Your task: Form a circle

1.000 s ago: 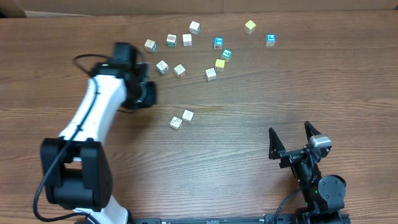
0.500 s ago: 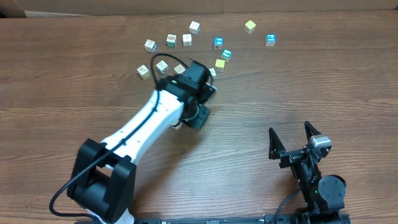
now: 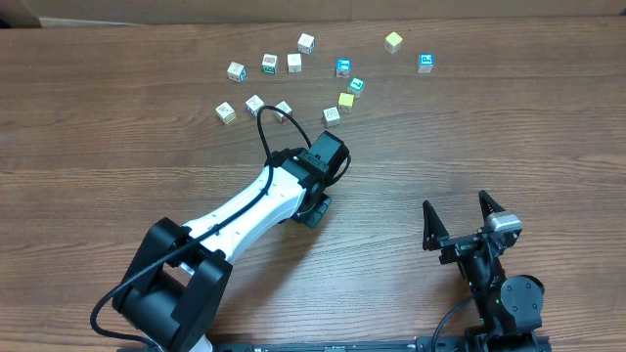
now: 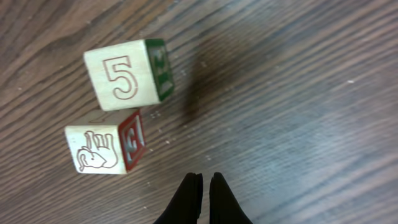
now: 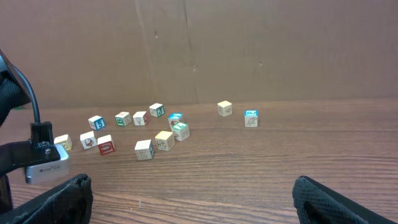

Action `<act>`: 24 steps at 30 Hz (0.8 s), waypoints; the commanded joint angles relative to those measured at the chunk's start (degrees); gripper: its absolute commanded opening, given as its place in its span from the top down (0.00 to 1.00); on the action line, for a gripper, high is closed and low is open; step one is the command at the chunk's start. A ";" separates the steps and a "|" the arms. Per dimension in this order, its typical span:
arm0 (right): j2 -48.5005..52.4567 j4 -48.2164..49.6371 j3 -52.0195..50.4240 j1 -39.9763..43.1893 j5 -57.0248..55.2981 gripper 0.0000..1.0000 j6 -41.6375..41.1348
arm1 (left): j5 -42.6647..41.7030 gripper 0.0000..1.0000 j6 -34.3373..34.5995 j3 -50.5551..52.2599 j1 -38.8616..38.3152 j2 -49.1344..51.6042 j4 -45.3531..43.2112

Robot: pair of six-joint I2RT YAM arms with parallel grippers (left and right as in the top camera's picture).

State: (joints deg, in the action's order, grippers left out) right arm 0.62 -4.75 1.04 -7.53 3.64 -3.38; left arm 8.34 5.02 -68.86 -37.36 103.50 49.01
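Small whitish cubes with coloured faces lie scattered across the far part of the table, among them a yellow one (image 3: 345, 100) and a blue one (image 3: 425, 62); no circle shows among them. My left gripper (image 3: 314, 207) is shut and holds nothing, low over the wood mid-table. In the left wrist view its fingertips (image 4: 205, 179) touch each other. Just left of and beyond them sit a "5" cube with a green side (image 4: 127, 74) and a hand-sign cube with a red side (image 4: 106, 149). The left arm hides these two from overhead. My right gripper (image 3: 460, 220) stands open near the front edge, far from every cube.
Brown cardboard (image 5: 199, 50) backs the table behind the cubes. The right wrist view shows the scatter (image 5: 164, 139) well ahead, with bare wood (image 5: 205, 186) between the wide jaws. The left arm's white link (image 3: 245, 210) lies diagonally over the table's middle.
The left arm has swung right and toward the front, from beside the far-left cubes to over the two mid-table cubes, covering them overhead. A cube at far left is uncovered. The right arm is still.
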 commanded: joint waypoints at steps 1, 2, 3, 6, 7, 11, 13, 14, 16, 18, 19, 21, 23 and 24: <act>-0.46 0.17 -0.57 0.13 0.11 0.00 0.24 | 4.63 0.96 1.84 1.25 0.70 -0.66 -1.11; -0.46 0.17 -0.57 0.13 0.11 0.00 0.24 | 5.44 0.96 1.86 1.31 0.70 -0.66 -1.20; -0.46 0.17 -0.57 0.13 0.11 0.00 0.24 | 5.73 0.96 1.84 1.31 0.70 -0.66 -1.33; -0.46 0.17 -0.57 0.13 0.11 0.00 0.24 | 5.73 0.96 1.84 1.31 0.70 -0.66 -2.21; -0.46 0.17 -0.57 0.13 0.11 0.00 0.24 | 5.75 0.96 1.81 1.33 0.70 -0.66 -2.56; -0.46 0.17 -0.57 0.13 0.11 0.00 0.24 | 5.77 0.96 1.81 1.33 0.70 -0.66 -3.72; -0.46 0.17 -0.57 0.13 0.11 0.00 0.24 | 5.75 0.96 1.81 1.33 0.70 -0.66 -3.91; -0.46 0.17 -0.57 0.13 0.11 0.00 0.24 | 5.73 0.96 1.84 1.33 0.70 -0.66 -3.89; -0.46 0.17 -0.57 0.13 0.11 0.00 0.24 | 5.62 0.96 1.86 1.49 0.70 -0.66 -3.96; -0.46 0.17 -0.57 0.13 0.11 0.00 0.24 | 5.60 0.96 1.90 2.23 0.70 -0.66 -4.46; -0.46 0.17 -0.57 0.13 0.11 0.00 0.24 | 5.60 0.96 2.19 2.69 0.70 -0.66 -4.76; -0.46 0.17 -0.57 0.13 0.11 0.00 0.24 | 5.57 0.96 2.95 3.76 0.70 -0.66 -5.75; -0.46 0.17 -0.57 0.13 0.11 0.00 0.24 | 5.60 0.96 2.95 4.57 0.70 -0.66 -6.54; -0.46 0.17 -0.57 0.13 0.11 0.00 0.24 | 5.60 0.96 2.95 4.79 0.70 -0.66 -6.82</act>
State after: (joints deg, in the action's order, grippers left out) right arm 0.62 -4.78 1.04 -7.53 3.64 -3.36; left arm 12.93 6.33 -65.67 -36.99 103.50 43.00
